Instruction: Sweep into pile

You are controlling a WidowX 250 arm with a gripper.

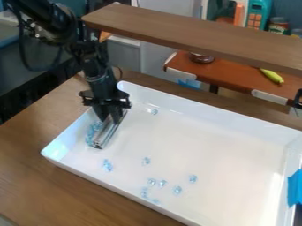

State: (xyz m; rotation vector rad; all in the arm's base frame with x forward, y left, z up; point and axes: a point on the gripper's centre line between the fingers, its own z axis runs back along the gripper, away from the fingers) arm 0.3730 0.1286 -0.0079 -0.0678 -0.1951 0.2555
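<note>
Beads (177, 190), glassy pale blue, lie scattered and clumped; the arm (96, 66) hangs down, jaws closed around a metallic bar (106, 134).

Soft glare brightens both ends of the tray (218, 145).

Has brown wooden counter (26, 154) in front, and long wooden board (194, 37) above its far side. Behind, has reddish-brown table (233, 78) with pale corners, bearing a yellow-green object (272, 76). At upper right, has a teal panel (258, 9) near jars (278, 25).
</note>
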